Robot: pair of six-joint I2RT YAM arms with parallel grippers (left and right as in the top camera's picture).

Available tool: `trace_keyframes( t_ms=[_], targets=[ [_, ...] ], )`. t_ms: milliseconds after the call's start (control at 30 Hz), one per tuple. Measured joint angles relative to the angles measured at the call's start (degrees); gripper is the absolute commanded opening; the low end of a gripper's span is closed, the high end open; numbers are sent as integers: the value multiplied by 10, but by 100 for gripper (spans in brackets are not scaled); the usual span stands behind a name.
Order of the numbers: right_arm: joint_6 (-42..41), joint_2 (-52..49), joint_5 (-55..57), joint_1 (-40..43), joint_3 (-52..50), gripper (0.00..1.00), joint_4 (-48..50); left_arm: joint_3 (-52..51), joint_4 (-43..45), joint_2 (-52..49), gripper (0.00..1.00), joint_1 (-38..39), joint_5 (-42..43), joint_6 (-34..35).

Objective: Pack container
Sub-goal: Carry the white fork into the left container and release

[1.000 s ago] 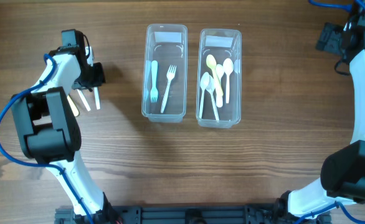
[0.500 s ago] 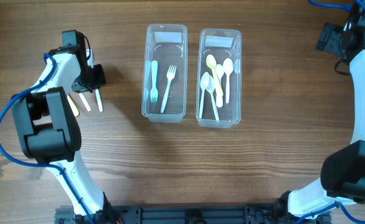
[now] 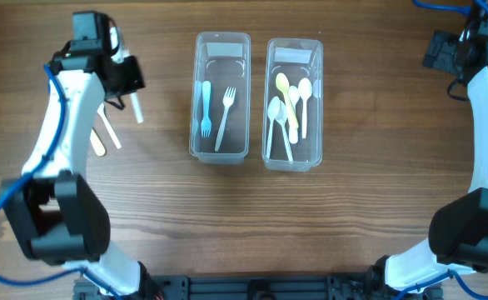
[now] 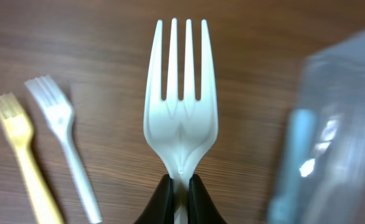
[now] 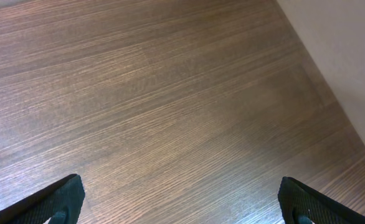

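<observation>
My left gripper [image 3: 126,83] is shut on a white plastic fork [image 4: 180,112], held above the table left of the containers; the fork also shows in the overhead view [image 3: 136,108]. A yellow fork [image 4: 22,155] and a white fork [image 4: 64,140] lie on the wood below it. The left clear container [image 3: 221,50] holds a blue fork [image 3: 206,108] and a white fork [image 3: 225,117]. The right clear container [image 3: 295,50] holds several spoons [image 3: 290,108]. My right gripper [image 5: 179,205] is open and empty at the far right back corner of the table.
The yellow fork [image 3: 99,137] and white fork [image 3: 111,132] lie left of the containers in the overhead view. The left container's edge [image 4: 332,124] is blurred at the right of the left wrist view. The table's right edge [image 5: 332,81] is close to my right gripper.
My left gripper has lifted the white fork off the table and moved back and slightly right. The right arm has not moved.
</observation>
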State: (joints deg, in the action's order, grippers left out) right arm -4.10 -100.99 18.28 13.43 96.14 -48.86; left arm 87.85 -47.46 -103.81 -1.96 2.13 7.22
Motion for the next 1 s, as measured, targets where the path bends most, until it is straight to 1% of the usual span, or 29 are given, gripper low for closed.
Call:
trace_keyframes(
  t_ms=[33, 67, 233, 433, 700, 733, 767, 833, 867, 1000],
  targets=[
    [0, 0, 0, 0, 0, 100, 0, 1, 0, 9, 4, 10, 5, 6],
    [0, 0, 0, 0, 0, 100, 0, 3, 0, 24, 4, 35, 13, 27],
    [0, 0, 0, 0, 0, 100, 0, 3, 3, 32, 4, 106, 25, 71],
    [0, 0, 0, 0, 0, 100, 0, 3, 13, 32, 6, 185, 30, 87],
    [0, 0, 0, 0, 0, 100, 0, 3, 27, 32, 7, 241, 33, 94],
    [0, 0, 0, 0, 0, 100, 0, 3, 27, 32, 9, 244, 33, 95],
    [0, 0, 0, 0, 0, 100, 0, 3, 27, 32, 19, 248, 33, 95],
    [0, 0, 0, 0, 0, 100, 0, 3, 27, 31, 27, 251, 33, 94],
    [0, 0, 0, 0, 0, 100, 0, 3, 27, 31, 29, 252, 33, 96],
    [0, 0, 0, 0, 0, 100, 0, 3, 27, 17, 29, 252, 33, 99]
  ],
)
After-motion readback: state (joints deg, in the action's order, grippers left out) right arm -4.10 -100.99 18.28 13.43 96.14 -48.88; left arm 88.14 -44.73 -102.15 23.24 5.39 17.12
